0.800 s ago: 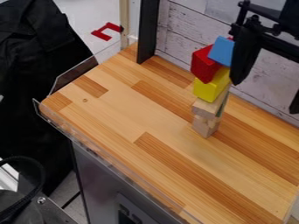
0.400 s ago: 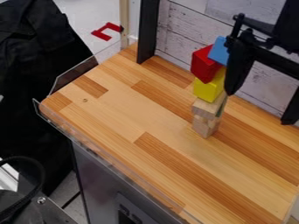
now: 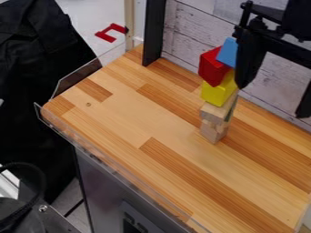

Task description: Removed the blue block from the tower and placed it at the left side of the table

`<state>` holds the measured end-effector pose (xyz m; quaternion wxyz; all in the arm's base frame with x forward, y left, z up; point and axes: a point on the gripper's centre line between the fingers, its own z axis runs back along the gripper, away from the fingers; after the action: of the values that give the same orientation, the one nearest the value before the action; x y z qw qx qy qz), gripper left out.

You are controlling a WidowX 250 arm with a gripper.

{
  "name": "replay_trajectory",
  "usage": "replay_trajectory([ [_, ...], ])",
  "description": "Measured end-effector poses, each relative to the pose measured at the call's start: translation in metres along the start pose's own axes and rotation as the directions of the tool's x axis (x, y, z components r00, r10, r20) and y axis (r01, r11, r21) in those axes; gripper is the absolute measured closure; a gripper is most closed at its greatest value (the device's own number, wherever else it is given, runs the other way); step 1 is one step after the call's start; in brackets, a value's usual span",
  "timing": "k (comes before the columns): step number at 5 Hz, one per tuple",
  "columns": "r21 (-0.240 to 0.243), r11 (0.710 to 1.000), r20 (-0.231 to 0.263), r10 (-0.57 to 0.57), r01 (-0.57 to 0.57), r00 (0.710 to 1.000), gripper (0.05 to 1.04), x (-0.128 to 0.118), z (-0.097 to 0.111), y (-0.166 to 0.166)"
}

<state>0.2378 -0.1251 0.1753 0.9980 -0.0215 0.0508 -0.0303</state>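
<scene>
So the black gripper (image 3: 273, 101) can be seen at the upper right of the camera view, with its fingers spread wide and nothing pinched between them. One finger is seen right by the tower and part of the blue block (image 3: 226, 53) is covered by it, though whether the two are touching can't be told from this angle. The other finger is held well apart, off toward the right edge.

The blue block is perched up at the top of the tower, kinda tilted, and it's seen up against the red block (image 3: 213, 67), which is set at an angle too. Below those, the yellow block (image 3: 217, 93) can be spotted, and the whole lot is held up by plain wooden blocks (image 3: 213, 111), with a sliver of green (image 3: 229, 114) showing at their side.

The tower is stood on the wood-striped table (image 3: 127, 123), near the whitish plank wall (image 3: 197, 25). A black post (image 3: 153, 34) is placed at the table's far edge, and the near edge is lined with a clear plastic rim (image 3: 111, 163).
</scene>
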Motion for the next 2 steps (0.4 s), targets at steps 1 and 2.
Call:
replay_trajectory([
  [1, -0.003, 1.000, 0.036, 0.021, -0.021, 0.999, 0.085, 0.011, 0.009, 0.013],
  [2, -0.005, 0.999, 0.063, 0.042, -0.041, 0.997, 0.085, 0.020, 0.020, 0.029],
])
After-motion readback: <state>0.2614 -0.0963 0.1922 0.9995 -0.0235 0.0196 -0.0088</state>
